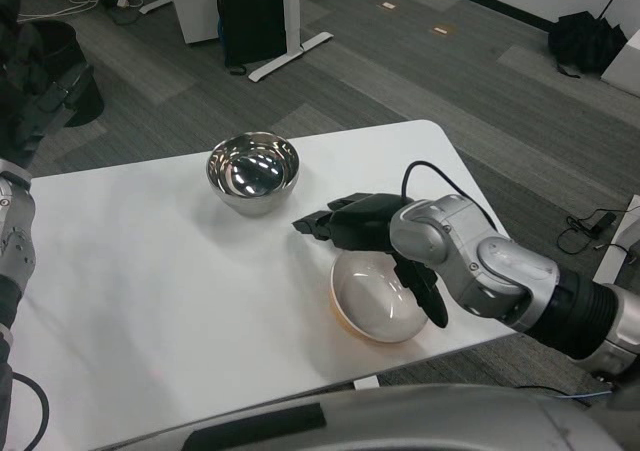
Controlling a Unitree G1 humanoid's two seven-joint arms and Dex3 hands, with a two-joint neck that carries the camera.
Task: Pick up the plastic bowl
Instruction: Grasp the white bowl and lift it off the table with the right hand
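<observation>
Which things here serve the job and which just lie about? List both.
Job: plastic bowl; right hand reaching over its rim.
Lying about: metal bowl on the table; black backpack and black bag on the floor.

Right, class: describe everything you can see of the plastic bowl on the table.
The plastic bowl is round and shallow, off-white inside with a thin orange-tinged rim, matte like plastic. It appears empty and sits upright near the front right edge of the white table, apart from the metal bowl. The right hand hangs over its far rim, one finger reaching down across its right side; whether the hand grips it cannot be told.
</observation>
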